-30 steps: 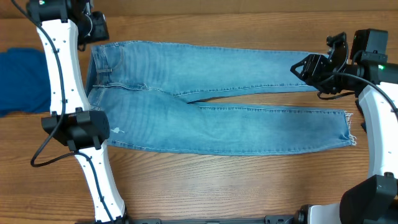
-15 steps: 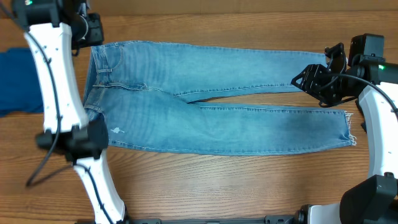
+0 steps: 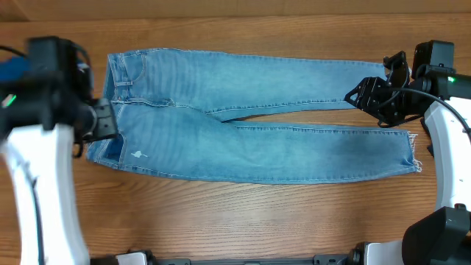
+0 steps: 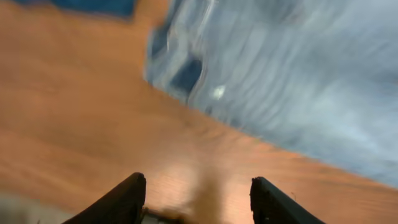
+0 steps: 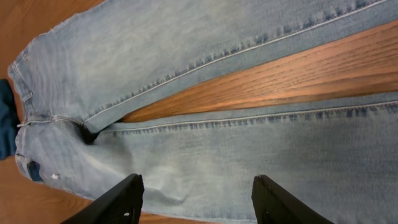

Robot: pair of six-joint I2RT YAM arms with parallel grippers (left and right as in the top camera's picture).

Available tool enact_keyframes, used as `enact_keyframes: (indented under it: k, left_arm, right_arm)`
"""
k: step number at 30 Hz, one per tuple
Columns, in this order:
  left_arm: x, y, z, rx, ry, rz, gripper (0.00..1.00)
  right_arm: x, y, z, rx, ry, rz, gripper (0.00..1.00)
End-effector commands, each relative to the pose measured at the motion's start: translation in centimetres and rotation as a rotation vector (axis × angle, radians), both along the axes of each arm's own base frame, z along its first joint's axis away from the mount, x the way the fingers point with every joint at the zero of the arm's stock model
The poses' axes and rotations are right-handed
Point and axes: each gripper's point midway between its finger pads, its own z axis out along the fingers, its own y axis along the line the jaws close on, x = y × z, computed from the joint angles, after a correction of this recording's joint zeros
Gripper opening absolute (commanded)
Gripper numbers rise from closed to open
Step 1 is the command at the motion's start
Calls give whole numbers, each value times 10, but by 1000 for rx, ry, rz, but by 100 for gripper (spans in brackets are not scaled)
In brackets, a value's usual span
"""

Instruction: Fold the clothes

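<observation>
A wooden table (image 3: 235, 221) is seen from above, and the pale-blue jeans (image 3: 257, 110) are spread flat along it, unfolded. Both legs are stretched out, with a thin wedge of bare wood shown between them. The waistband (image 3: 112, 88) is found at the left arm's end of the jeans, stitching and a pocket edge just made out beside it. The frayed hem (image 3: 412, 151) of the nearer leg is laid at the right arm's end.

A small white speck (image 3: 137, 154) is picked out on the jeans near the waistband, and a darker blue patch (image 3: 110, 147) is seen at the waist corner just beside it. Neither can be read as writing.

The left gripper (image 4: 198, 186) is caught in heavy blur beside the waistband end of the jeans. Its fingers are held apart over bare wood, with nothing pinched. Beyond the waistband, a scrap of blue garment (image 4: 81, 5) is glimpsed, clear of the jeans.

The right gripper (image 5: 199, 183) is held above the hem end of the jeans. Its fingers are spread wide and denim is seen through the gap, but no cloth is gripped
</observation>
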Motion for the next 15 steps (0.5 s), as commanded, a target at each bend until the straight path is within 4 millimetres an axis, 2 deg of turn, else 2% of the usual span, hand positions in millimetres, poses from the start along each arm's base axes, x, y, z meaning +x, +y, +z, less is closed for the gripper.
enact_keyframes:
  k: [1,4,7,11,15]
  left_arm:
    - [16,20,-77,4,52,75,62]
    - [36,30,-116,1,2,93,66]
    - [53,32,-145,-38,-30,79,66]
    - [62,30,-185,-72,0,76,66]
    - [62,25,-228,-113,88,74,60]
  right_arm:
    - [-1,-2,17,-10,-48,1,60]
    - [-5,0,15,-3,-27,3,60]
    - [-10,1,14,2,-5,3,60]
    - [-12,1,13,4,6,2,60]
    - [-17,2,11,9,29,3,60]
